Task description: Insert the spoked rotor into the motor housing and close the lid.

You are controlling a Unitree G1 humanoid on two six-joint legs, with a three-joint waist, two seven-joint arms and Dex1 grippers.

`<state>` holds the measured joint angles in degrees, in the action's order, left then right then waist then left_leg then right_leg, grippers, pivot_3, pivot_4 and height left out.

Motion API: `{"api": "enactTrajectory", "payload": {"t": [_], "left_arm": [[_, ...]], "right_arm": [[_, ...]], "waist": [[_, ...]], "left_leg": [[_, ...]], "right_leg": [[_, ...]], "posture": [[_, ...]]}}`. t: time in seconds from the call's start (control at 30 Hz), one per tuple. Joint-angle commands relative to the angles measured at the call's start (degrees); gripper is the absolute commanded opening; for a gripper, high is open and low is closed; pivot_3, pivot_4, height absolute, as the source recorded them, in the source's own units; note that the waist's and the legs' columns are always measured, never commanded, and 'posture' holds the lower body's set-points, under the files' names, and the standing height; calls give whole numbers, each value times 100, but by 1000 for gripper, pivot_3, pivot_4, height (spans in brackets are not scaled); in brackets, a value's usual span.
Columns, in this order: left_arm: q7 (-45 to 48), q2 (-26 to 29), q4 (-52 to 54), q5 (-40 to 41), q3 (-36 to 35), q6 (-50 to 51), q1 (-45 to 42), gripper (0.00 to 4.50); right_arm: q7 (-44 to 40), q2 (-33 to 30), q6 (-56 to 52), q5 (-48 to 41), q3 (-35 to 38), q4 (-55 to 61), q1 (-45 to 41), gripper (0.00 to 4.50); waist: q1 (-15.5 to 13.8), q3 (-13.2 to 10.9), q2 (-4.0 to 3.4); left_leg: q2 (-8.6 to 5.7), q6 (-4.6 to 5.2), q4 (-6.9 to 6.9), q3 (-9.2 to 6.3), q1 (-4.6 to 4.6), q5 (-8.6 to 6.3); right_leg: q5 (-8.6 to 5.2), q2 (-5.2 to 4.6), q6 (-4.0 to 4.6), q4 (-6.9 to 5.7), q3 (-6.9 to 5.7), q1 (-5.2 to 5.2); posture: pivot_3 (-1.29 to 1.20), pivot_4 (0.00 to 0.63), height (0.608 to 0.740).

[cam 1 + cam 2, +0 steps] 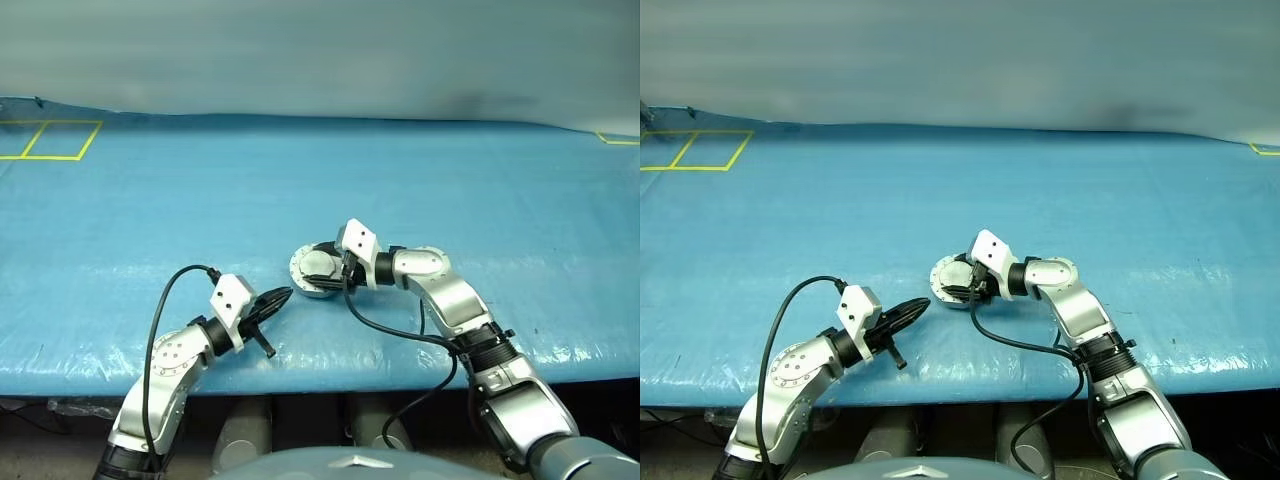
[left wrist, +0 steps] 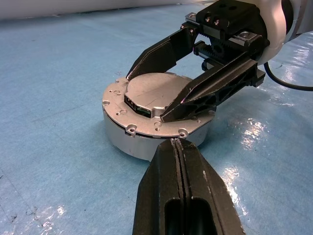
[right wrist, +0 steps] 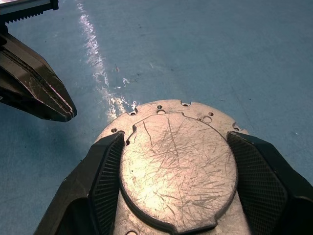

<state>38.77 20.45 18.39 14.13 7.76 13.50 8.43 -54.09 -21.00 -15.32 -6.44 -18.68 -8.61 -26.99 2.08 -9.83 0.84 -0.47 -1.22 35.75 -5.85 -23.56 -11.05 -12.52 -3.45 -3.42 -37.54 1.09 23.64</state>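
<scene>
The left gripper (image 1: 282, 294) is shut tight and holds nothing. It reaches low over the blue table (image 1: 480, 190), its tip just beside the motor housing (image 2: 122, 139). The lid (image 3: 178, 169) lies flat and closed on the housing. Behind it, the right gripper (image 2: 146, 95) bends in, its fingers (image 3: 105, 181) spread around the lid's raised middle.

One motor housing (image 2: 146, 139) with one closed lid (image 3: 178, 166), two grippers, one blue table (image 1: 150, 200).
</scene>
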Motion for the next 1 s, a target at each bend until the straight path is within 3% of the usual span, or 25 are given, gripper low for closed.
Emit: {"api": "enactTrajectory", "payload": {"t": [0.03,0.23,0.43,0.83,1.0], "left_arm": [[-7,-16,95,73,44,-45,-12,0],[-4,1,88,73,41,-43,-24,0],[30,17,67,77,53,-41,-54,0],[15,5,60,71,66,-29,-91,0],[-405,-200,155,148,-123,220,-127,0]], "right_arm": [[-16,-31,-51,177,-116,-200,-12,3038],[68,92,-49,133,2,-268,-50,3038],[259,116,-1079,148,36,-283,-265,3038],[-31,-84,-137,351,-154,-410,-348,3038],[54,16,-199,262,-85,-461,-256,3038]], "waist": [[0,0,0],[4,1,-1],[0,2,-3],[0,3,-4],[-1,3,-4]], "left_leg": [[0,0,0,0,1,0],[1,0,1,0,5,0],[1,0,4,-1,10,0],[0,-1,7,0,6,0],[0,-1,6,0,6,0]], "right_leg": [[0,0,0,0,0,-1],[0,1,0,-1,0,-4],[0,1,1,-6,0,-8],[0,-2,0,-7,0,-4],[0,-3,0,-4,0,-5]], "posture": [[0,150,740],[0,150,740],[0,150,740],[0,150,740],[0,150,740]]}}
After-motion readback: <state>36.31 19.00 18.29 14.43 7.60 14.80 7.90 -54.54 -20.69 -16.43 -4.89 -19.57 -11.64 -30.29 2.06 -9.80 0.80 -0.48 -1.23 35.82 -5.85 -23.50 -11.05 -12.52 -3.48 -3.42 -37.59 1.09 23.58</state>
